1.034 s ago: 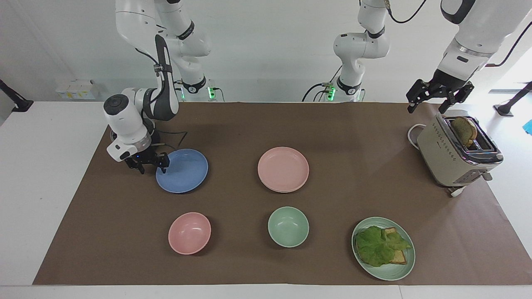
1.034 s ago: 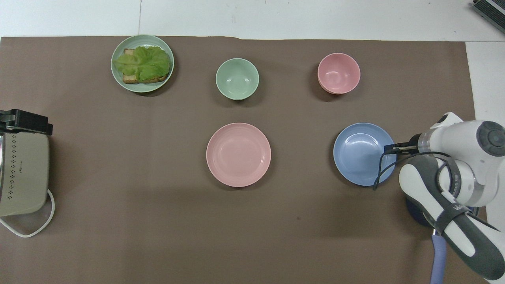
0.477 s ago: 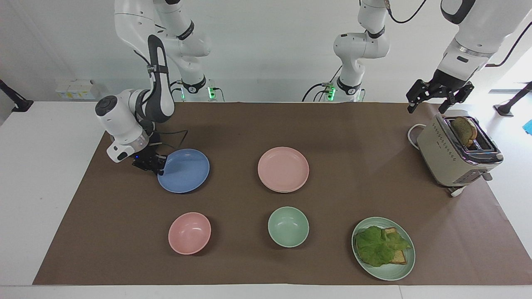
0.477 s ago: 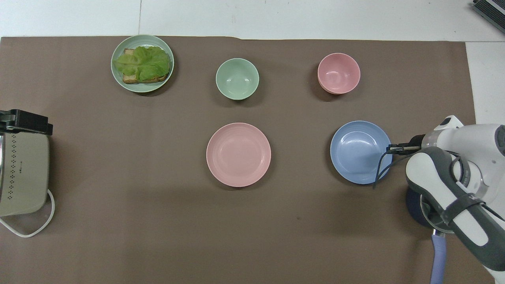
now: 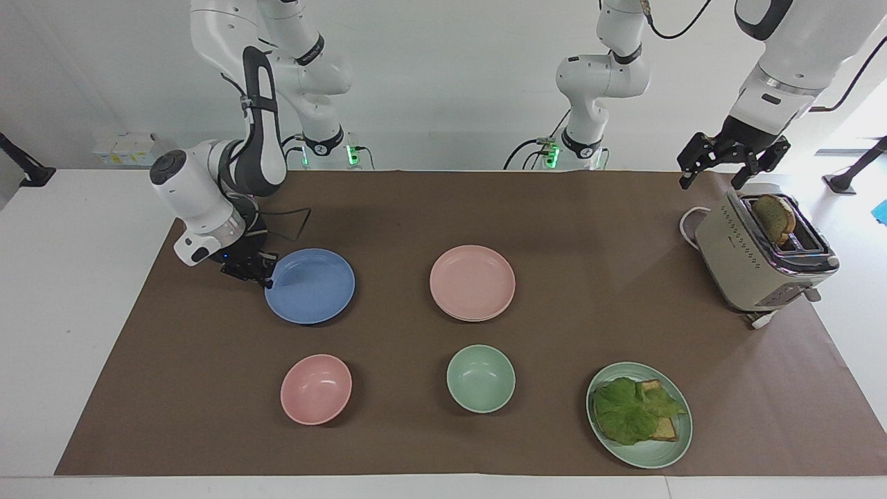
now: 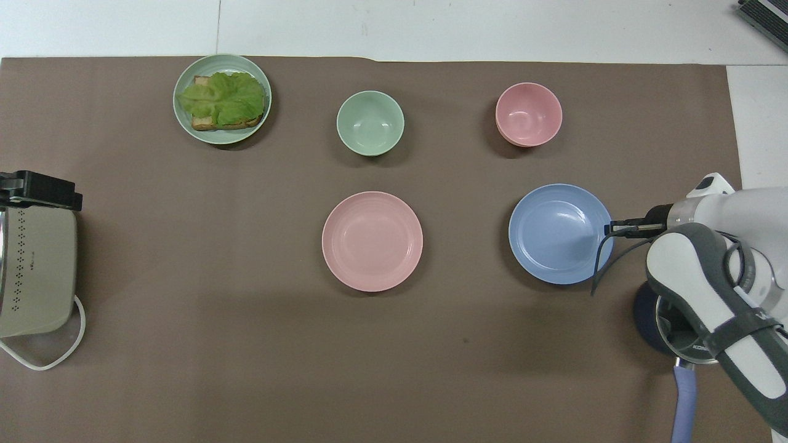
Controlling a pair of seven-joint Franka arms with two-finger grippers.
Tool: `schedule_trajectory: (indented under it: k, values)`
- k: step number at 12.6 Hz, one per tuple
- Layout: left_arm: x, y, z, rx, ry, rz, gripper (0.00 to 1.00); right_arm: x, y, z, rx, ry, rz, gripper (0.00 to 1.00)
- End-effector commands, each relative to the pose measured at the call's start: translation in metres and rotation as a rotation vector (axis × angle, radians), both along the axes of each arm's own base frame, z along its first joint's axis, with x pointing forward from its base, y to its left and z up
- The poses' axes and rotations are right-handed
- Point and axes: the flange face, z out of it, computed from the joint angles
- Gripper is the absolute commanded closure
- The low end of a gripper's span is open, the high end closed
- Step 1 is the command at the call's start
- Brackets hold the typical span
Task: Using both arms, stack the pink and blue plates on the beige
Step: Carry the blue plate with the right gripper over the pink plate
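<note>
Between the closed fingers of my right gripper (image 5: 267, 278) sits the rim of the blue plate (image 5: 310, 286), at the right arm's end of the table. The jaws are clamped together on that edge. One second ago they were still partly apart around the rim; now they have closed fully on it. Since then the plate has moved a little toward the pink plate (image 5: 472, 282), and the gripped edge looks slightly lifted from the brown mat (image 5: 388, 208). The right arm's wrist has also tilted up and back.

From the jaws outward, the pink plate lies in the middle of the mat, well apart from the blue one, and it has not moved. Under its edge I see a second rim, but I cannot tell its colour for sure.

My left gripper (image 5: 721, 170) hangs in the air over the toaster (image 5: 759, 256), jaws wide apart, holding nothing, exactly as before; this arm waits.

The pink bowl (image 5: 316, 389), green bowl (image 5: 481, 378) and green plate with lettuce and bread (image 5: 639, 414) lie farther from the robots, unchanged.
</note>
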Motion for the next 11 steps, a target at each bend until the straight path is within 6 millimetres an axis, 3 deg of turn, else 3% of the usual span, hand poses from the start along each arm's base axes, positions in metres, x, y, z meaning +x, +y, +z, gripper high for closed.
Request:
schedule_trajectory:
  k: [1, 3, 7, 9, 11]
  values:
    - [-0.002, 0.003, 0.001, 0.019, 0.007, -0.006, 0.0, -0.01, 0.023, 0.032, 0.087, -0.004, 0.011, 1.0]
    - [-0.002, 0.003, 0.0, 0.019, 0.008, -0.006, 0.0, -0.007, 0.065, 0.035, 0.093, -0.014, 0.038, 1.0]
    - [-0.002, 0.003, 0.001, 0.019, 0.007, -0.006, 0.0, 0.005, 0.179, 0.045, 0.103, -0.036, -0.092, 1.0]
    - [-0.002, 0.003, -0.001, 0.019, 0.01, -0.006, 0.0, 0.017, 0.23, 0.039, 0.121, 0.008, -0.166, 1.0]
    - [-0.002, 0.003, 0.0, 0.019, 0.008, -0.006, 0.0, 0.026, 0.256, 0.035, 0.102, 0.016, -0.179, 1.0]
